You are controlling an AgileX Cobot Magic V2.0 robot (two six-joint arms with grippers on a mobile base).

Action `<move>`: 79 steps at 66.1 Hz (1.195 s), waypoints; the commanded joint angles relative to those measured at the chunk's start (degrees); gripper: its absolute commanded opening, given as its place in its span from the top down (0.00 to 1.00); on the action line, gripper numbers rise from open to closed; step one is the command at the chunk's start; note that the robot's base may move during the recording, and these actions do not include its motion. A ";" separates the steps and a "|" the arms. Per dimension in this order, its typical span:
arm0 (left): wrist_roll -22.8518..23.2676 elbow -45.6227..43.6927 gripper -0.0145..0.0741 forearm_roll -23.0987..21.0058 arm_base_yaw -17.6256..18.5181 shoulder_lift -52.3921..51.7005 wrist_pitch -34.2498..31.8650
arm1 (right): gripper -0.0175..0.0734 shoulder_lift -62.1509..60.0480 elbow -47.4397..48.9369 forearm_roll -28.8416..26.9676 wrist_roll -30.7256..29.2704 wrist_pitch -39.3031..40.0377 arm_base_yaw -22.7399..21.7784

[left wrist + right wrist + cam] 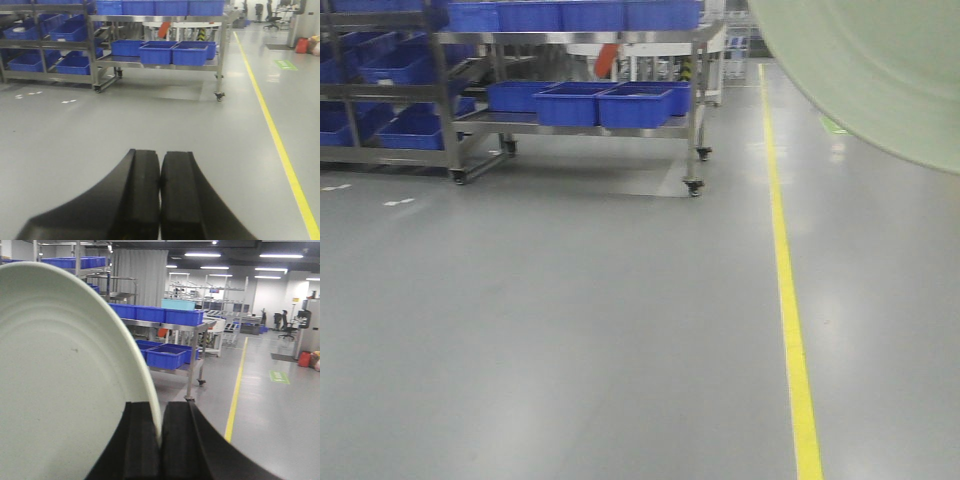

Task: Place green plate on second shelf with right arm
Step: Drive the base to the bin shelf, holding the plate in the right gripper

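The green plate (60,380) is pale sage and stands on edge, filling the left of the right wrist view. My right gripper (160,415) is shut on its rim. In the front view the plate (880,70) fills the top right corner. A wheeled steel rack (570,37) stands some way ahead across the floor. Both its upper rail and its lower tier (570,128) carry blue bins (635,107). From here I cannot tell which tier is the second shelf. My left gripper (160,165) is shut on nothing and held well above the floor.
A yellow line (785,300) runs along the grey floor on the right. A taller rack (380,100) with more blue bins stands to the left. The near rack's casters (694,187) rest on the floor. Red containers (305,359) and a green floor mark (279,377) lie far right.
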State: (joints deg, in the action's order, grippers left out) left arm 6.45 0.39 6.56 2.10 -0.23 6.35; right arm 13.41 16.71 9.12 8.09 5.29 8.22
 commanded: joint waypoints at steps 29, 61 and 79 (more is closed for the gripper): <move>-0.18 2.34 0.69 -0.10 0.10 -0.99 -4.94 | 0.78 0.94 1.88 0.00 0.16 6.25 -0.02; -0.18 2.34 0.69 -0.10 0.10 -0.99 -4.94 | 0.78 0.94 1.88 0.00 0.16 6.25 -0.02; -0.18 2.34 0.69 -0.10 0.10 -0.99 -4.94 | 0.78 0.94 1.88 0.00 0.16 6.25 -0.02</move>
State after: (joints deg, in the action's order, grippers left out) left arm 6.08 0.39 6.56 2.10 -0.23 6.35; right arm 13.41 16.71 9.12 8.09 5.29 8.22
